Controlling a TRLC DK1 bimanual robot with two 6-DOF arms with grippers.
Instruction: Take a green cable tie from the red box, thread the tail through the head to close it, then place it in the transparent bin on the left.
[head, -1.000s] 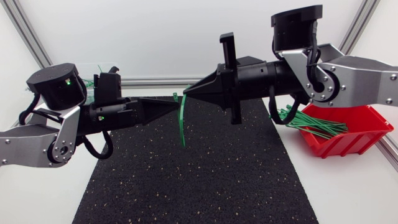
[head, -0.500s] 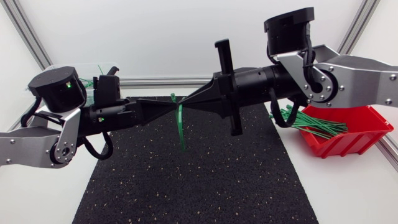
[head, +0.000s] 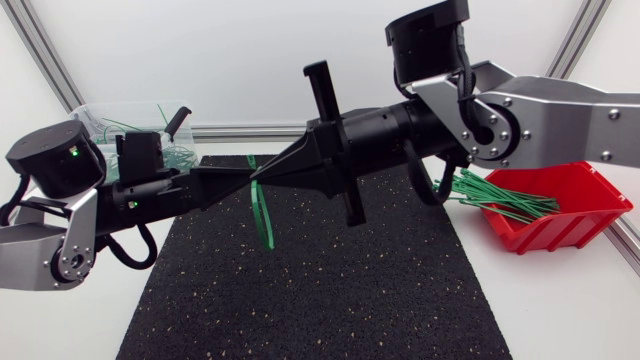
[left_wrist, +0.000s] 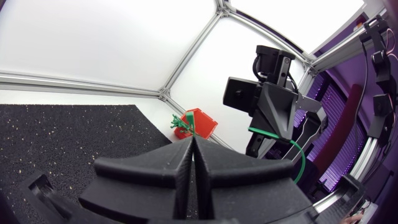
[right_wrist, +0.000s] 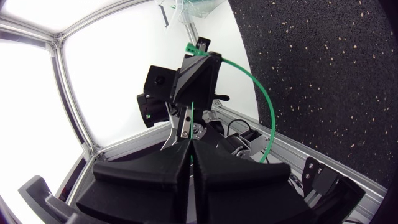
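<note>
Above the black mat (head: 320, 290) my two grippers meet tip to tip, and a green cable tie (head: 263, 216) hangs between them as a curved loop. My left gripper (head: 247, 171) is shut on the tie near its head (right_wrist: 198, 45). From the right, my right gripper (head: 263, 178) is shut on the thin tail (right_wrist: 191, 119). In the left wrist view the tie (left_wrist: 297, 158) arcs below the right gripper (left_wrist: 249, 129). The red box (head: 580, 215) with several green ties (head: 500, 196) sits at the right. The transparent bin (head: 125, 118) stands at the back left.
The right arm's long black link crosses the middle of the table above the mat. Aluminium frame rails (head: 240, 130) run along the back edge. White table surface lies on both sides of the mat.
Both grippers have shifted left together, the right arm advancing and the left arm drawing back. The tie, which hung nearly straight, now bows into a loop.
</note>
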